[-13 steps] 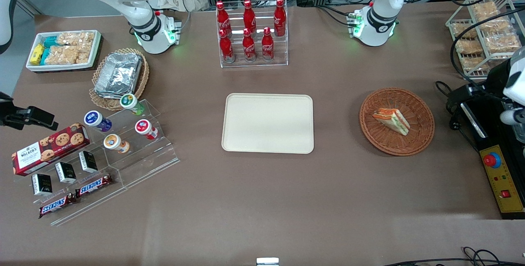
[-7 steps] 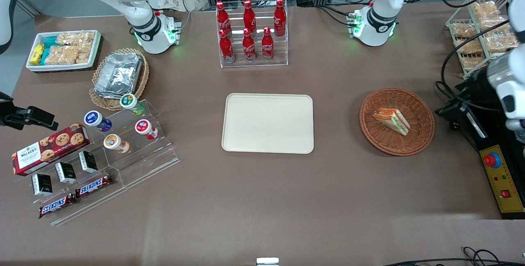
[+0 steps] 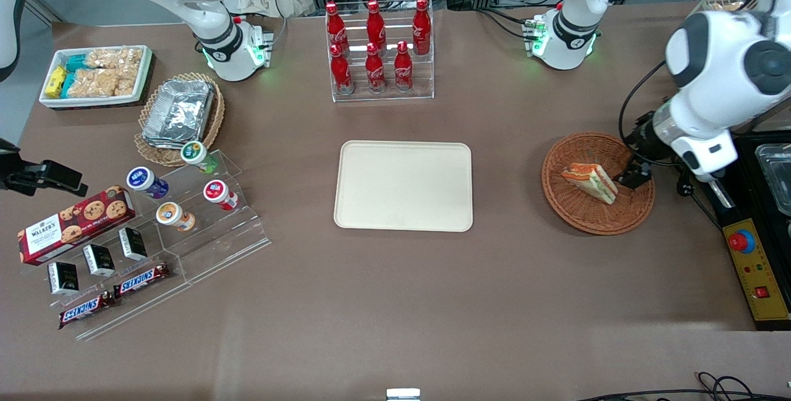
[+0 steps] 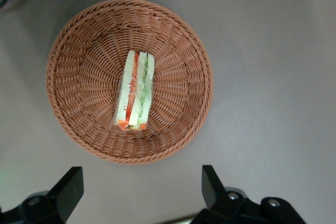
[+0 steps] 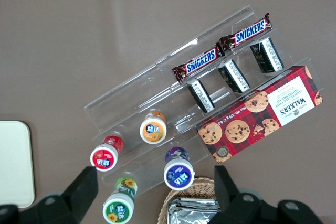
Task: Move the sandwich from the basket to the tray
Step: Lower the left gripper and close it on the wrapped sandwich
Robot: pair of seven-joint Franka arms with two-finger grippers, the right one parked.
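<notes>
Sandwich (image 4: 135, 91) lies in basket (image 4: 79, 35), apart from wide-spread gripper (image 4: 142, 190) jaws.

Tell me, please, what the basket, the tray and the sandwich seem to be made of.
Basket: woven wicker, reddish-brown, matte, with visible strands.
Tray: probably plastic, cream, smooth.
Sandwich: white bread with red and green layers; real or replica is unclear.
The open gripper hovers above the basket's edge.

L hand (image 4: 140, 192) raised, fingers wide apart, empty.
</notes>
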